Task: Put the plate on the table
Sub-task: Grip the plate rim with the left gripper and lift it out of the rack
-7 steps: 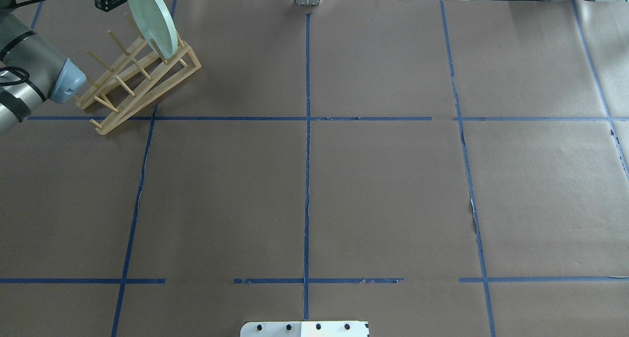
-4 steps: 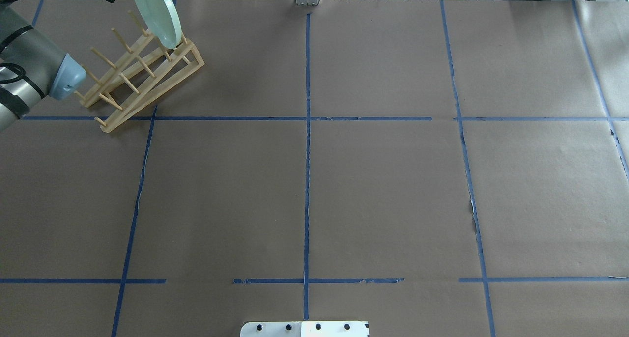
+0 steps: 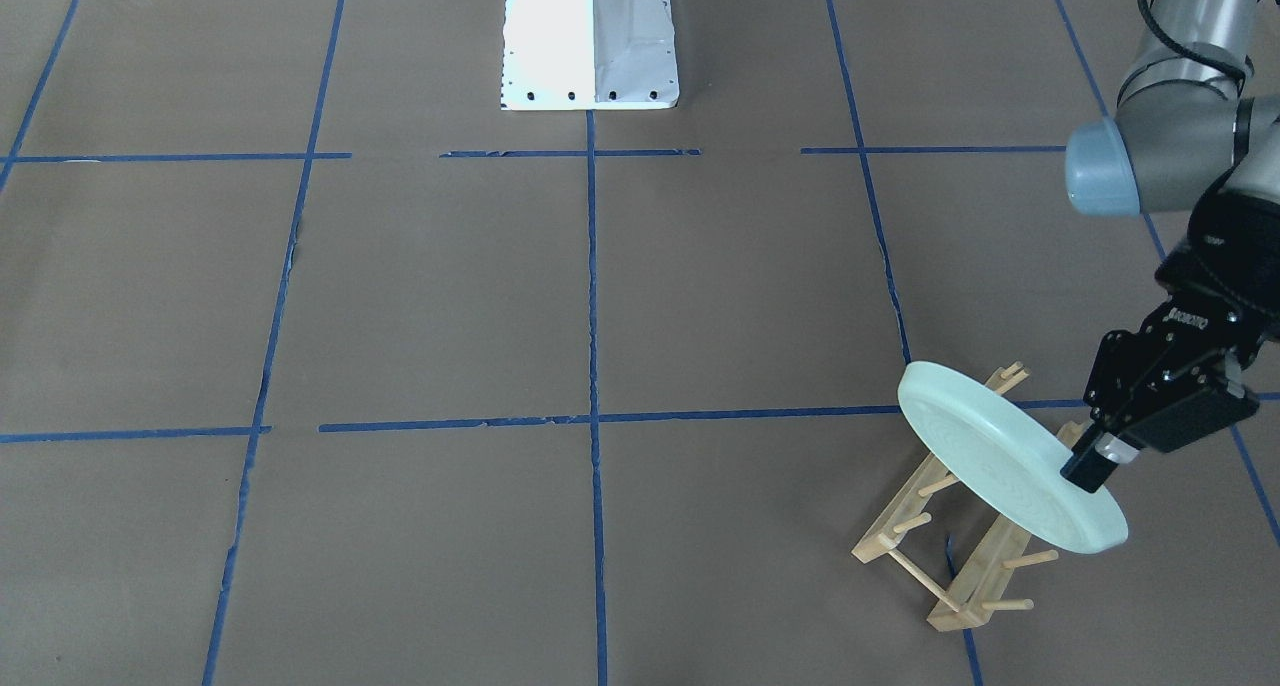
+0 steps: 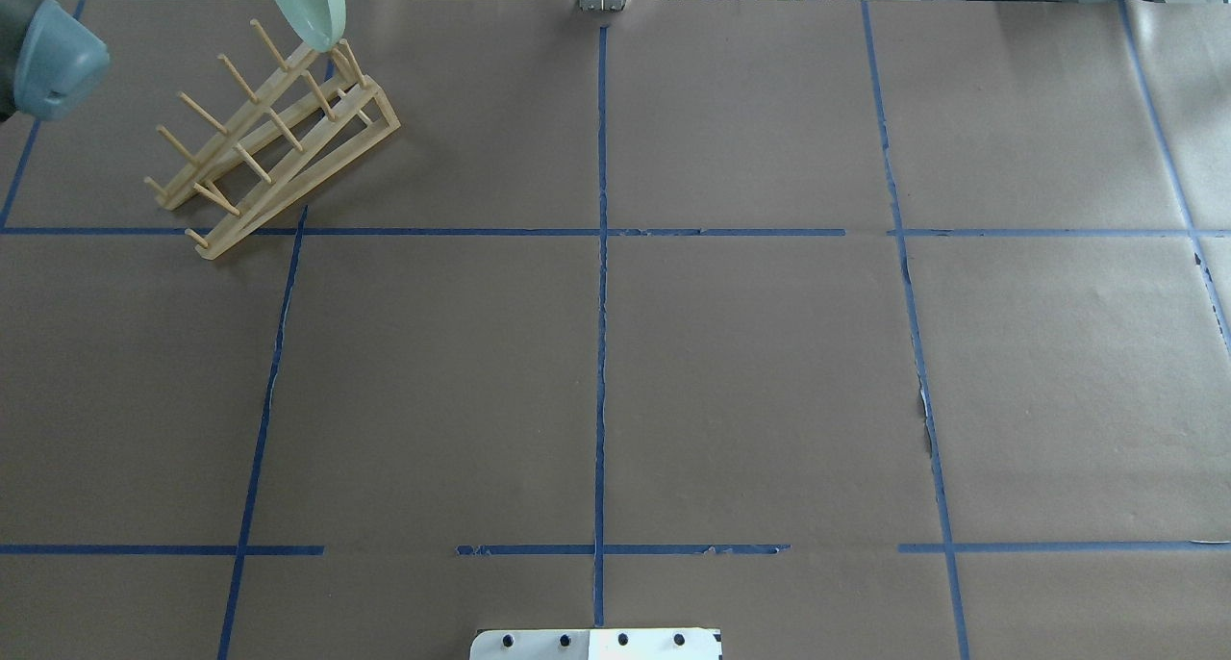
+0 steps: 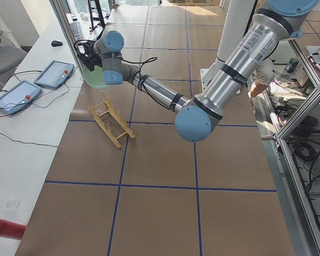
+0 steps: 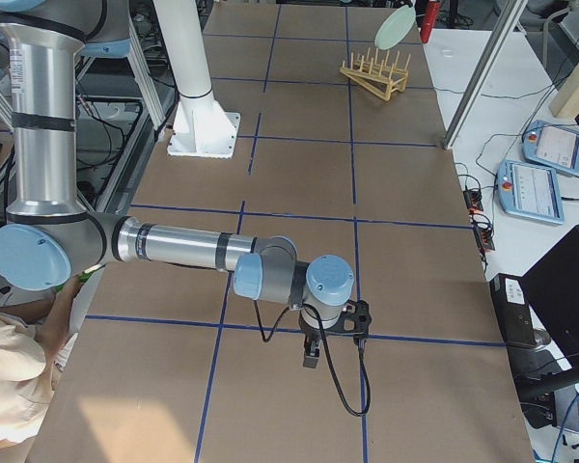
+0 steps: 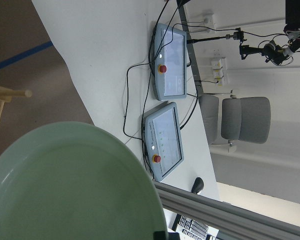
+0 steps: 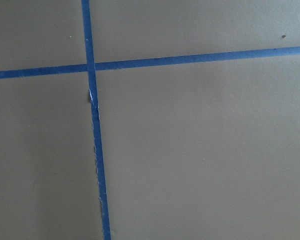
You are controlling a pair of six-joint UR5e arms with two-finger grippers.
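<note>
Your left gripper (image 3: 1088, 469) stood clamped on the plate (image 3: 990, 456), tilted above the rack (image 3: 945, 556). Of the right gripper you could not tell the fingers' state.

**Up over the rack, far end**

At the far end of the table (image 6: 299, 183): plate (image 6: 394, 27), tilted, just above the rack (image 6: 374, 75); touching the pegs or not, hard to tell. Nearer, right arm stretched low over the brown paper, right gripper (image 6: 311, 361) pointing down beside a blue tape line; fingers too small to judge. White base (image 6: 201, 130) on the left. Two tablets (image 6: 558, 147) on the white bench, right.
</note>
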